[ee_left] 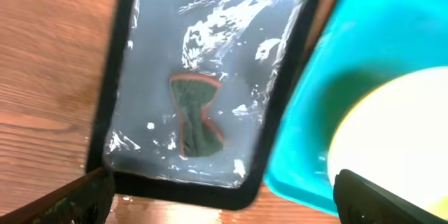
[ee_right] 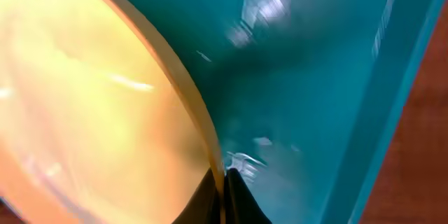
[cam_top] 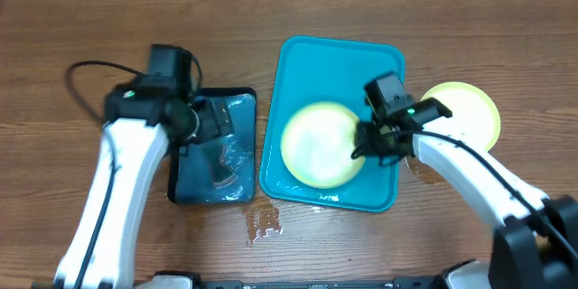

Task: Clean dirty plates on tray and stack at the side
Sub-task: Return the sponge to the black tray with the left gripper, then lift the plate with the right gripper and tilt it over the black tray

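A plate [cam_top: 318, 143] is held above the teal tray [cam_top: 339, 54], pale yellow underside showing. My right gripper [cam_top: 364, 143] is shut on its right rim; in the right wrist view the fingers [ee_right: 224, 196] pinch the thin plate edge [ee_right: 175, 91] above the tray floor [ee_right: 315, 77]. A lime-green rimmed plate [cam_top: 465, 113] sits on the table right of the tray. My left gripper [cam_top: 209, 125] is open and empty above the small black-edged tray [cam_top: 217, 194]; its fingertips [ee_left: 224, 199] frame that tray [ee_left: 119, 77]. The third plate is out of view.
A dark green cloth with an orange edge [ee_left: 194, 115] lies on the wet blue-grey mat of the black-edged tray. A small puddle [cam_top: 264, 221] sits on the wooden table in front of both trays.
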Robot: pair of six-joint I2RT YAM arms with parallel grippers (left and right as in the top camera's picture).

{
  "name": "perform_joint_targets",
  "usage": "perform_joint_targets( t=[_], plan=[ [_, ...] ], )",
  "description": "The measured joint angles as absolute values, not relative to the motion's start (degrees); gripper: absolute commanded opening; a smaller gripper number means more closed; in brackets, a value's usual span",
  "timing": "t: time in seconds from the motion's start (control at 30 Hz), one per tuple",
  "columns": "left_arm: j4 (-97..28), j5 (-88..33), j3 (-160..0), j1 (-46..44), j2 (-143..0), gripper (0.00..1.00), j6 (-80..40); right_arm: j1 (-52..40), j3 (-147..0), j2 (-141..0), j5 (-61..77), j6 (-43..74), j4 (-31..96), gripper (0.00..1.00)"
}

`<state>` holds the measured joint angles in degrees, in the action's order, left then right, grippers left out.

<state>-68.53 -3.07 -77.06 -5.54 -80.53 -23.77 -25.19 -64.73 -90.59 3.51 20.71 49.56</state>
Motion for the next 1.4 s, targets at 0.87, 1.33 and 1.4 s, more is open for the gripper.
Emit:
perform_joint_targets(
  t=[0.87, 1.33, 1.4],
  plan=[
    [-82.24, -3.70, -91.61, -5.52, -51.66, 1.00, -23.73, -55.40, -73.06, -99.07, -29.06, 14.24, 19.03, 0.04],
    [-82.35, -3.73, -91.61, -5.52, -51.66, 1.00, -23.73, -69.36, -73.06, -99.07, -58.57, 3.68, 12.60, 0.04],
    [-82.35, -3.73, -91.61, -5.52, -51.66, 1.00, -23.73, -69.93, -73.06, -99.07, -60.40, 2.33, 11.75, 0.04]
  ],
)
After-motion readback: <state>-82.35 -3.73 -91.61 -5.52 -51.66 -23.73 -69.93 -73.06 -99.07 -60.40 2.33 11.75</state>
